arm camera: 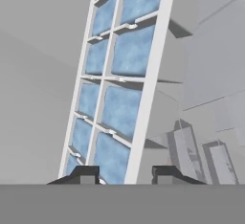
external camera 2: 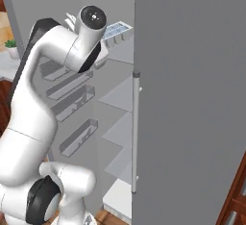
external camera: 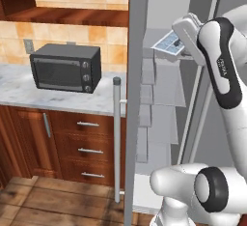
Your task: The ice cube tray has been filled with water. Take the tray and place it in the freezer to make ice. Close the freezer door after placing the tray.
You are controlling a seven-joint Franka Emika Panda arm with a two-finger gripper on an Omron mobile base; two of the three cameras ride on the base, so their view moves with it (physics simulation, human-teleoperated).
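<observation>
The ice cube tray (external camera: 168, 43) is white, and the water (arm camera: 119, 108) fills its two rows of cells pale blue. It hangs tilted inside the open freezer (external camera: 166, 90), near the top and above the pale shelves. My gripper (arm camera: 125, 174) is shut on the tray's near end, a dark fingertip on either side. The tray (external camera 2: 115, 30) shows past my forearm in the right base view. The freezer door (external camera: 136, 123) stands open, edge-on to the left, with its long bar handle (external camera: 116, 138). Its inner bins (external camera 2: 72, 96) face the compartment.
A black microwave (external camera: 66, 67) sits on the marble counter (external camera: 19, 87) left of the open door, above wooden drawers (external camera: 89, 148). The other grey door (external camera 2: 192, 99) is closed on the right, with its own handle (external camera 2: 135, 132). Freezer shelves (external camera 2: 120, 94) lie below the tray.
</observation>
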